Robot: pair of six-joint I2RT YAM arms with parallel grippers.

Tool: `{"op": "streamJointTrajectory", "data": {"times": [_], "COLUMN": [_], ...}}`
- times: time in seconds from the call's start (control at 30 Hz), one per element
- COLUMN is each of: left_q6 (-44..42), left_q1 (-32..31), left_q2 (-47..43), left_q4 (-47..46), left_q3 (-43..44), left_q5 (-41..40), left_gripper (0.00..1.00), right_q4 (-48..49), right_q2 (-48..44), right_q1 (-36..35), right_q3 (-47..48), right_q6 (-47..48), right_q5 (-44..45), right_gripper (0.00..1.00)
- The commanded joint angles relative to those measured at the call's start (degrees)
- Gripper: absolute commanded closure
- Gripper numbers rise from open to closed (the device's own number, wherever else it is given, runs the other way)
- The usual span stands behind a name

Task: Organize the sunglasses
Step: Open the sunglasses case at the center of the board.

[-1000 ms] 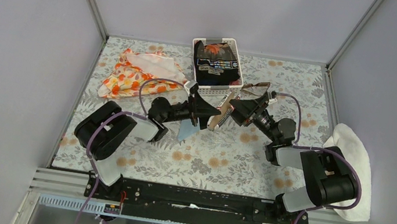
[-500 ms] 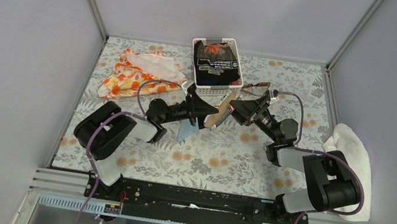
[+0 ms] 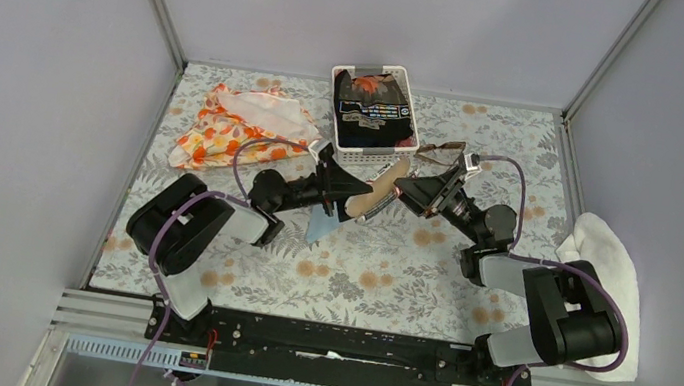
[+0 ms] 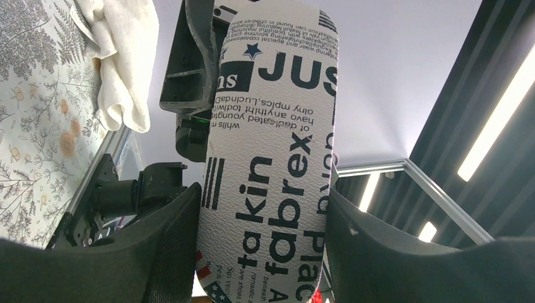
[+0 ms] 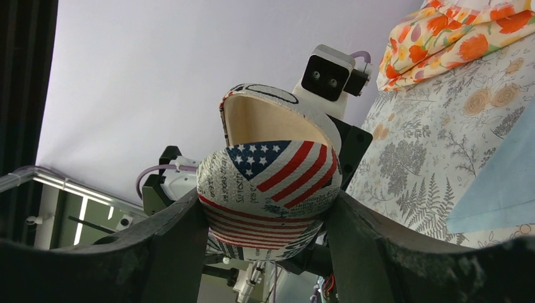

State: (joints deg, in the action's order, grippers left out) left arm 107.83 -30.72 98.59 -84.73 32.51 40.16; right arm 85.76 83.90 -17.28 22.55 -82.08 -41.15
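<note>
Left jaws wide, right jaws wide, both clamping printed case

Bright, even light — wrist-view foregrounds slightly blurred.

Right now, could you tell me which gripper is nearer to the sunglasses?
Right. The right gripper grips one end of the case, just near-left of the sunglasses; the left gripper grips the same case farther left.
</note>
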Motion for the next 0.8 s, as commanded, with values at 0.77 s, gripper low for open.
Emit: {"op": "streamJointTrajectory", "data": {"times": [0.77], "left_q6": [5.22], "left_q1": [1.98], "left_q2": [-0.46], "left_q4": [-7.12], "left_q3": [3.08], "left_q5": [1.16], "left_gripper": [1.0], "right_q4": [12.23], "right_q2": [-1.0], "right_q1": [-0.11], "right_q3": [-0.2], "right_q6": [12.86], "right_q5": [-27.64], "right_gripper": [0.97]}}
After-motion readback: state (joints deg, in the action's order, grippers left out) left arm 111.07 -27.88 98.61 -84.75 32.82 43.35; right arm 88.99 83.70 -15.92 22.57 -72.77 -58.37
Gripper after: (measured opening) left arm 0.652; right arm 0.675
